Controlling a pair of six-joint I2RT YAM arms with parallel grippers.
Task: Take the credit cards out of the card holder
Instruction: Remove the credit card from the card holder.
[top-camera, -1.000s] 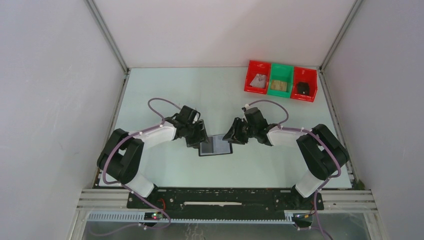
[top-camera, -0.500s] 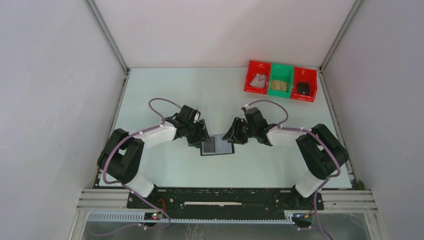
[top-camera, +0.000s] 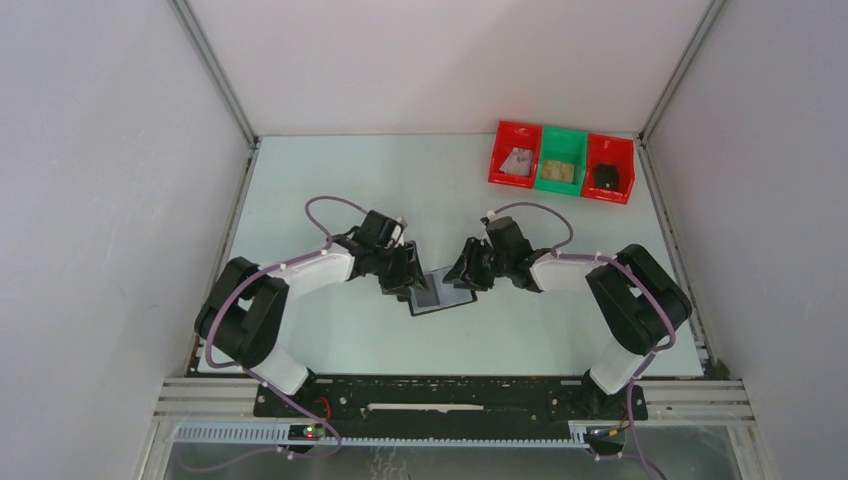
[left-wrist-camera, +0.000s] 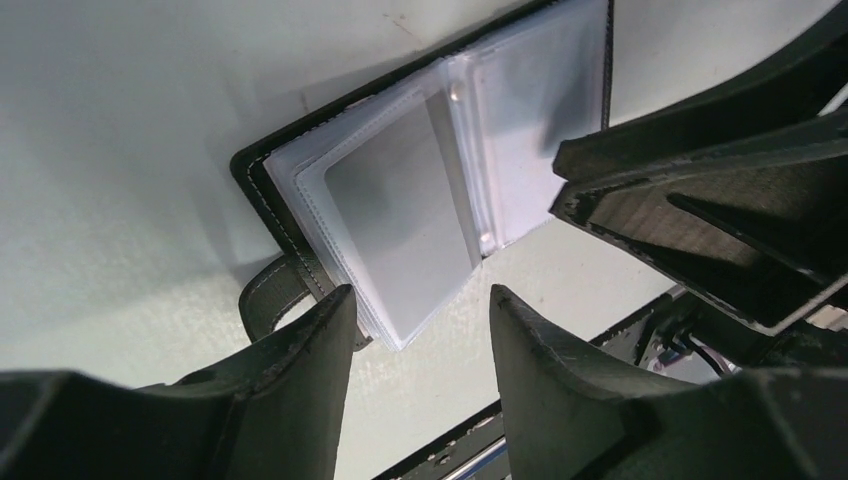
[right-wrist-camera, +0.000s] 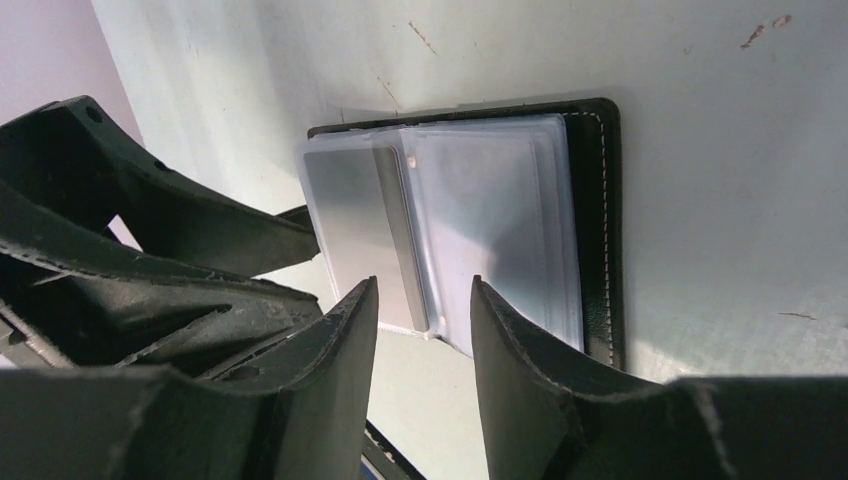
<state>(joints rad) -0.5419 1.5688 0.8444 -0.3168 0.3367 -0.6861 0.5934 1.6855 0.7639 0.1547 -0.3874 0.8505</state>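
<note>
Both arms have closed in on the card holder (top-camera: 440, 296), now slightly skewed, lying open on the table (top-camera: 330, 190). The left gripper (left-wrist-camera: 420, 305) and right gripper (right-wrist-camera: 422, 292) gape empty at its opposite edges; a grey credit card (left-wrist-camera: 400, 225) sits sleeved inside, extraction likely next

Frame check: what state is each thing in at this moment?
card holder: open, clear sleeves exposed
silvery-grey card: inside a clear sleeve
left gripper: open, gripping nothing
right gripper: open, gripping nothing
bins: one item in each
</note>
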